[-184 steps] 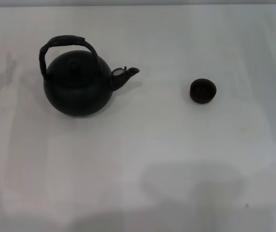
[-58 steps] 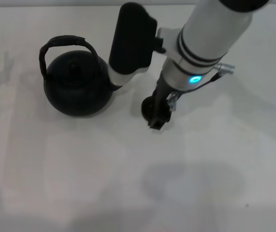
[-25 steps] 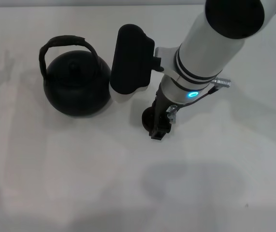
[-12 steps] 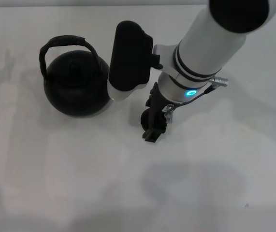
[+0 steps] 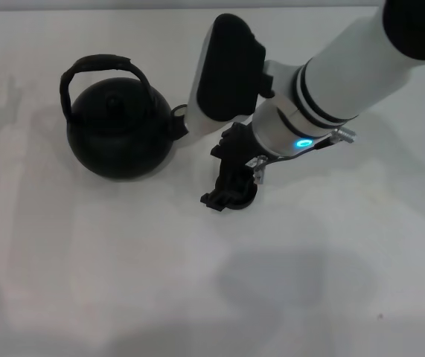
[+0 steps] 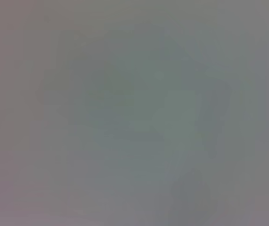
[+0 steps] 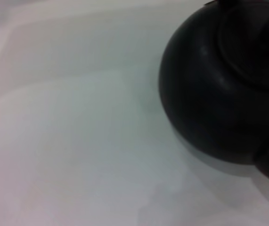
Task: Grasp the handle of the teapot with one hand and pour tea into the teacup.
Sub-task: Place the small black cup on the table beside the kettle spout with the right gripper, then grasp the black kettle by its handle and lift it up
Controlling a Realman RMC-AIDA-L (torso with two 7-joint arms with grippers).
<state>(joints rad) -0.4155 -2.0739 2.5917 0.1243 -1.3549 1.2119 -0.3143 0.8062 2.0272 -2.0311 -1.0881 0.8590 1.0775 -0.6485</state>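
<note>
The matte black teapot (image 5: 119, 137) stands upright at the left of the white table, its arched handle (image 5: 100, 63) free and untouched. Its spout points right and is partly hidden behind my right arm. My right gripper (image 5: 223, 195) reaches down from the upper right to a spot just right of the teapot. It is shut on the small dark teacup (image 5: 246, 195), which sits low at the table surface and is mostly hidden by the gripper. The right wrist view shows the teapot's round body (image 7: 219, 80) close by. My left gripper is out of view.
The white table (image 5: 123, 282) stretches wide in front of and to the right of the teapot. My right arm's white forearm (image 5: 346, 67) crosses the upper right above the table. The left wrist view shows only a plain grey blur.
My right wrist has swung and turned, and the gripper has moved a long way across and down to the teacup. The teapot has not moved.
</note>
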